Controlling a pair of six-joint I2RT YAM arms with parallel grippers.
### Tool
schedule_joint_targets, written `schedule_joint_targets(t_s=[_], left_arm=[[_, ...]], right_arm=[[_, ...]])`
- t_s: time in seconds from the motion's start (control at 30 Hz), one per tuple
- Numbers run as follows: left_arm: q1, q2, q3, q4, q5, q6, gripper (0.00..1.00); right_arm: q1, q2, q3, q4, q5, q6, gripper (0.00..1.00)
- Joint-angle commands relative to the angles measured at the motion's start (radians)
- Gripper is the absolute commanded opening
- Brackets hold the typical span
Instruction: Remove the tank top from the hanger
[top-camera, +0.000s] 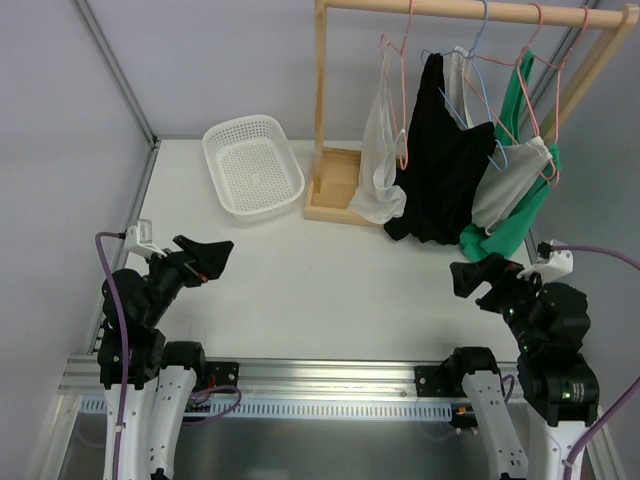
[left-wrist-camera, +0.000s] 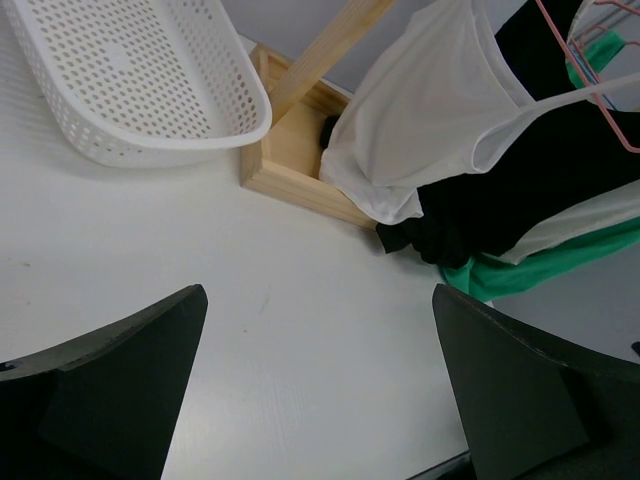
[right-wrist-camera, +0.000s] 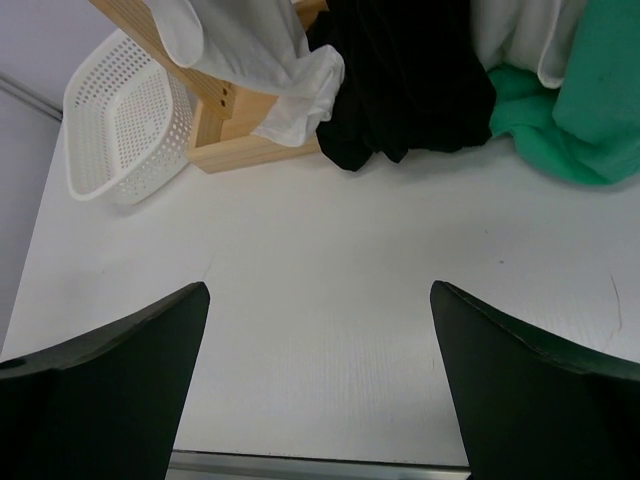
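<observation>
While both arms are raised at the desk's (top-camera: 320, 290) near edge, the left hand (top-camera: 213, 258) and right hand (top-camera: 470, 274) gape wide, holding nothing. Farther back, a basket (top-camera: 252, 165) lies beside the rack (top-camera: 320, 110), where the tops (top-camera: 440, 160) hang on hangers (top-camera: 403, 140).

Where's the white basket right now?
Top view: white basket sits far-left on the tabletop, just left of the wooden rack base, beyond the left claw.

No readable text, labels, brands or numbers anywhere: none on the garments, hangers, wooden rack, white basket, bench or arms. All three views checked, nothing legible.
</observation>
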Motion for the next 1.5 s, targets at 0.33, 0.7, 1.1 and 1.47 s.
schedule_joint_targets(t_s=[0.33,0.7,1.1,1.47], left_arm=[[-0.005,0.189,0.185,0.014,-0.071,0.190,0.99],[-0.003,0.341,0.327,0.034,-0.157,0.295,0.99],[-0.005,0.478,0.427,0.065,-0.204,0.327,0.99],[-0.005,0.577,0.446,0.089,-0.144,0.298,0.99]], right_arm=[[0.007,0.407,0.407,0.258,-0.151,-0.100,0.99],[0.098,0.763,0.686,0.433,-0.163,-0.064,0.98],[0.165,1.134,1.076,0.477,-0.107,-0.110,0.96],[0.233,1.372,1.229,0.592,0.010,-0.213,0.89]])
